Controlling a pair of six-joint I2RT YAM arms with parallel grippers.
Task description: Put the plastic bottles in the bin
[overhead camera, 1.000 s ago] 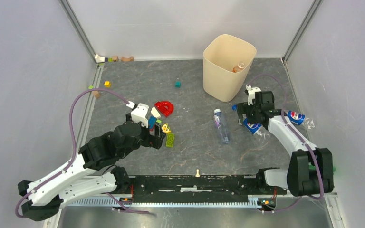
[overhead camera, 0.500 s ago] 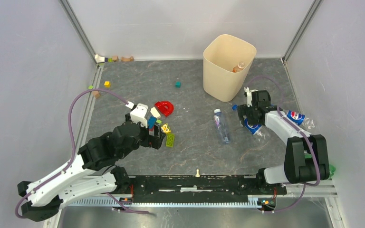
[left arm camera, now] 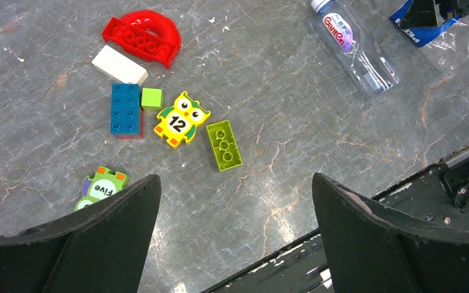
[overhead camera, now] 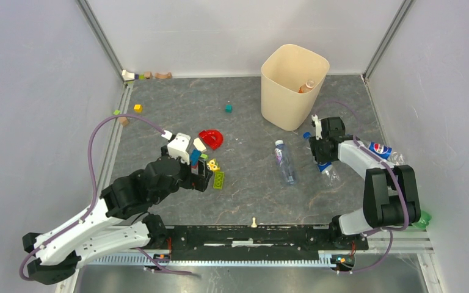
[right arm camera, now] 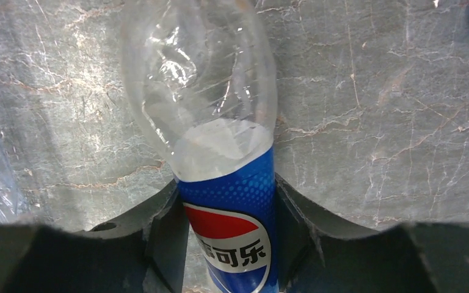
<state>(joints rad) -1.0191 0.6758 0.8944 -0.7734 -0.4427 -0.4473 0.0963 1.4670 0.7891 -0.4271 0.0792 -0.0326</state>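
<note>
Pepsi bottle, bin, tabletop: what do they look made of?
Pepsi bottle: thin clear plastic, glossy. The wall is see-through, with creases and glare, and it carries a printed blue film label.
Bin: cream plastic, probably moulded, matte to satin, with smooth, even walls and a rounded rim.
Tabletop: grey stone-look surface with pale veins. Whether it is real stone or a printed laminate, I cannot tell.

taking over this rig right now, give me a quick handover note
Left gripper: open, holding nothing, above the toy blocks.
Right gripper: shut on the Pepsi bottle, which lies on the table beside the bin.
Done: one small bottle is in the bin.
Left: bin the gripped Pepsi bottle, then the clear water bottle and the second Pepsi bottle, both lying on the table.
</note>
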